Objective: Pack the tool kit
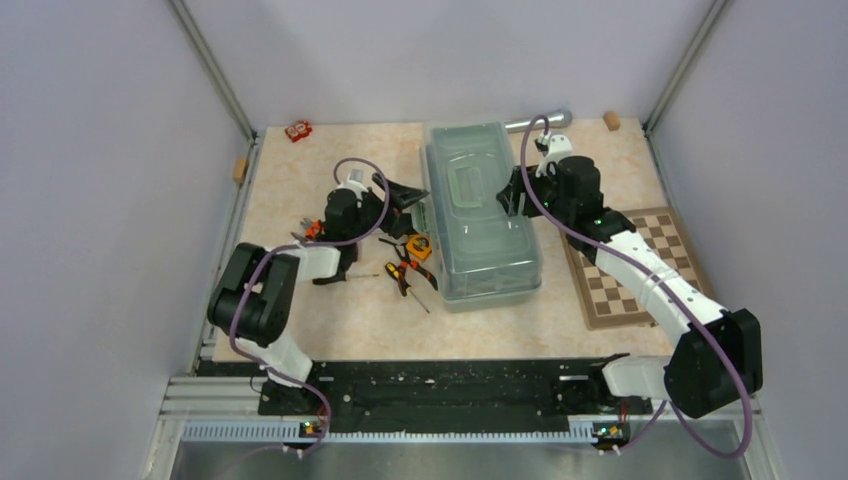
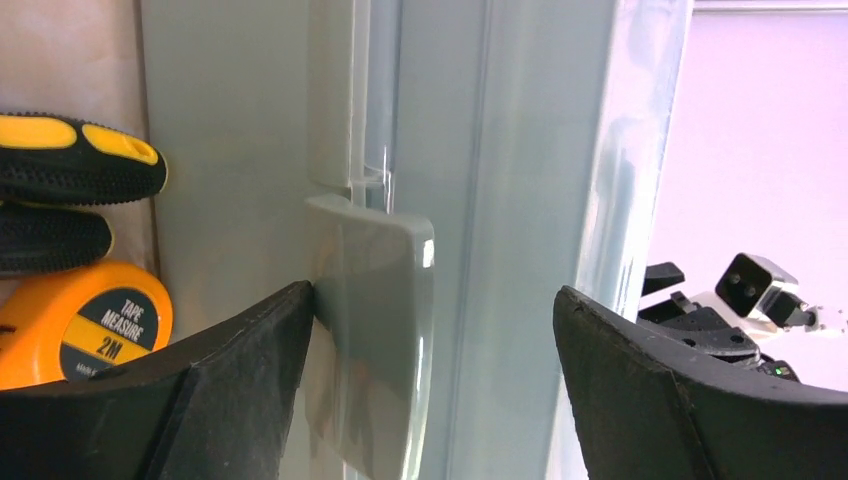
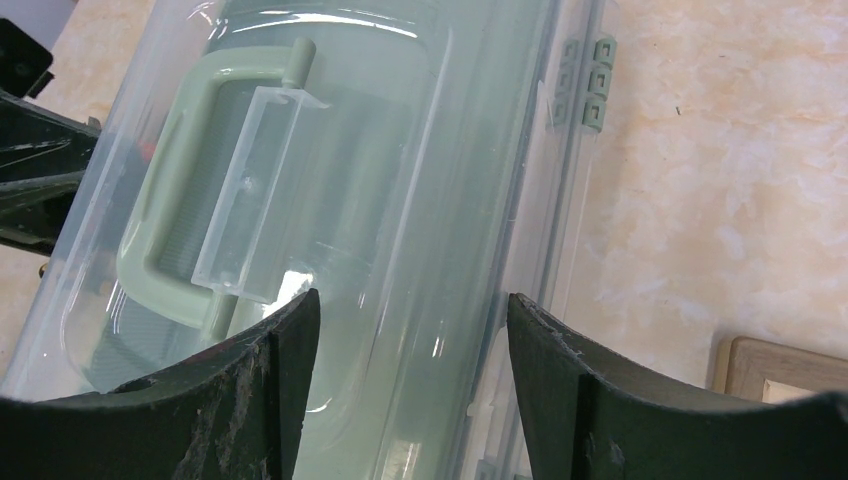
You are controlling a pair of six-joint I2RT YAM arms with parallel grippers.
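Top view: one toolbox (image 1: 480, 215) sits mid frame, lid shut. Pliers (image 1: 405, 272) and one tape measure (image 1: 420, 247) lie outside, left of it. I think nothing is packed yet.

Left wrist view: the left gripper (image 2: 435, 300) is wide open around the latch (image 2: 370, 320). Two screwdriver handles (image 2: 75, 160) show upper left.

Right wrist view: the right gripper (image 3: 413, 310) is partly open over the lid (image 3: 400, 150), holding nothing.

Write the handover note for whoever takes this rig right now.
Left gripper: jaws open, at the latch on the toolbox side.
Right gripper: jaws open, above the lid by its handle.
Tape measure, screwdrivers and pliers lie on the table left of the toolbox.
Done: none of these packed; lid on.
Left: open the lid, load the tools, close it.
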